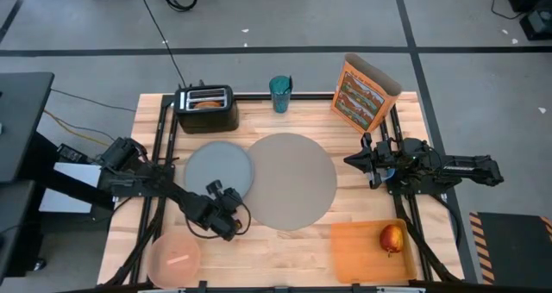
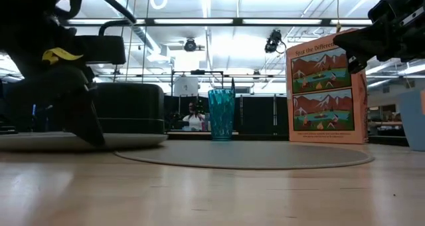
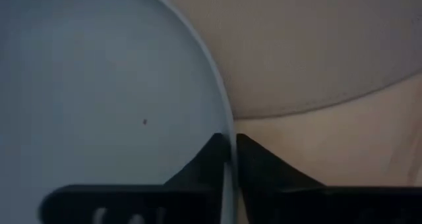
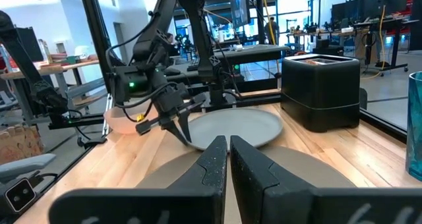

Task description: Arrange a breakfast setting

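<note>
The plate [image 1: 217, 168] is round, grey-blue, with a thin raised rim, lying flat on the surface [image 1: 285, 250] and overlapping the tan mat [image 1: 289, 179] (its left edge); the left end effector [image 1: 222, 214] pinches the plate's near rim; the right end effector [image 1: 355, 161], fingers together and empty, hovers beside the mat.

The toaster [image 2: 126, 106] is sitting half hidden behind the left arm in the low view. The plate [image 3: 99, 99] is running off the left wrist picture's edges. Something pale in the bowl [image 1: 175, 258] is showing too small to identify.
</note>
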Motion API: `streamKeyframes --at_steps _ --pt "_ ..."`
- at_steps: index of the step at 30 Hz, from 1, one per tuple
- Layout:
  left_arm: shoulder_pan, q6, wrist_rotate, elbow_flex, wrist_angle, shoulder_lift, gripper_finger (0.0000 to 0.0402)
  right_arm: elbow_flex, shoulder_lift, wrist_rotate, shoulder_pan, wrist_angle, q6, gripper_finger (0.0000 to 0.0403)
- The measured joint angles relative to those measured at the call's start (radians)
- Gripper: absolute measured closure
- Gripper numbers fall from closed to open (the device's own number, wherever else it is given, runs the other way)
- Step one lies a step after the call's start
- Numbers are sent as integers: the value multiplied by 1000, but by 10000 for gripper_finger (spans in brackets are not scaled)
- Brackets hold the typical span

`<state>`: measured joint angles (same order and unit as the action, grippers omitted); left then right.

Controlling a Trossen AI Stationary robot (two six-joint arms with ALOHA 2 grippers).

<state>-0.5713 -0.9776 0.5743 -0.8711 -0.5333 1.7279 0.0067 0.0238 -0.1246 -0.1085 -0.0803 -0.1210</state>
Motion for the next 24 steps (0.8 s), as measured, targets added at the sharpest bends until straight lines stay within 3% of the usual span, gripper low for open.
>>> streamKeyframes --at_steps 8,14,20,24 --pt "-10 35 -1 -63 -75 0 387 0 0 0 0 0 0 376" --pt "-42 159 17 -171 -125 0 387 0 0 0 0 0 0 376" --pt "-71 443 59 -257 -120 0 387 0 0 0 0 0 0 376" --pt "-58 712 82 -262 -10 3 386 0 0 0 0 0 0 376"
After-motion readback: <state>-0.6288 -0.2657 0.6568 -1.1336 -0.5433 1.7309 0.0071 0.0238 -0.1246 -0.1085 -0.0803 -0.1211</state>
